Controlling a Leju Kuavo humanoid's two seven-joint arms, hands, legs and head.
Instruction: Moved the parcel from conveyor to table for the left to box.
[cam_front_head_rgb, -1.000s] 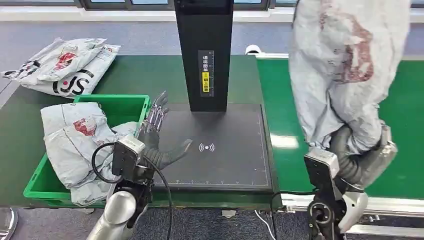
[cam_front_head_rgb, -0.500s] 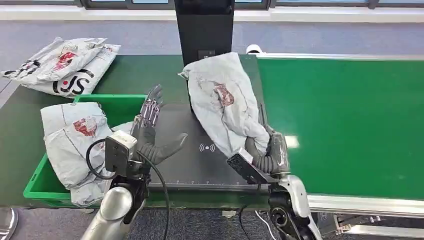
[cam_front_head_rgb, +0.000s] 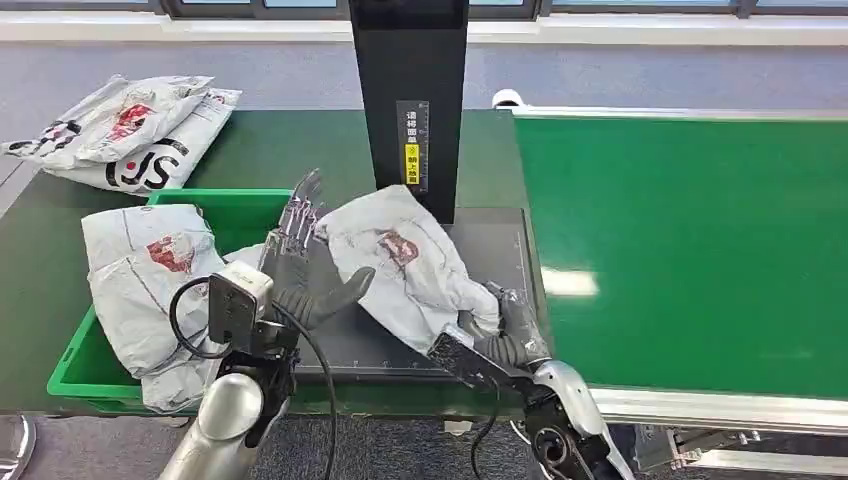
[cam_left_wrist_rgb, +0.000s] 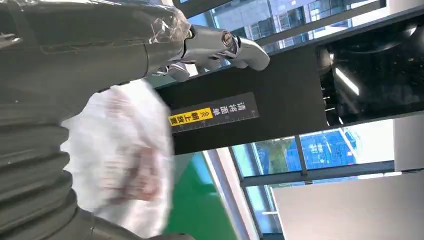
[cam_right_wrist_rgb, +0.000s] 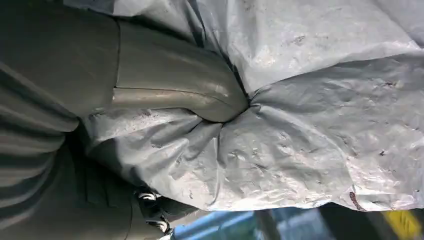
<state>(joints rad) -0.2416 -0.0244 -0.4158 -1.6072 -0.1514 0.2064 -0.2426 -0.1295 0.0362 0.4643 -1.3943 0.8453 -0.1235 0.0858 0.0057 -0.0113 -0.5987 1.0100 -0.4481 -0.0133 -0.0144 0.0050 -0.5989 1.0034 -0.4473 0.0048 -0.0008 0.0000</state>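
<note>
- Gripping a grey plastic parcel at its near corner: right hand, low on the right of the head view, fingers closed around bunched film.
- Seen close up in the right wrist view: thick grey thumb pressed into the parcel, film creased into a star of folds around the thumb tip.
- Held in the air above a black scanning mat on the green desk, parcel tilted up towards a black upright post; near end held, far end free in front of the post.
- Waiting just beside the parcel: left hand, held upright, fingers spread and straight, thumb out, holding nothing; thumb tip close to the parcel's edge, contact not clear.
- Shown blurred in the left wrist view: same parcel, just past the thumb, with the post's yellow label behind.
- Sitting to the left of the mat: green box, already carrying other grey bags; more bags piled at the desk's far left corner.
- Running along the right side: green conveyor.
- Likely handling: light, soft and floppy, sagging wherever unsupported; film smooth and probably slippery, not fragile.
- Best hold, judged from the folds: a gathered handful of film at the edge nearest the right hand, not a flat pinch.
</note>
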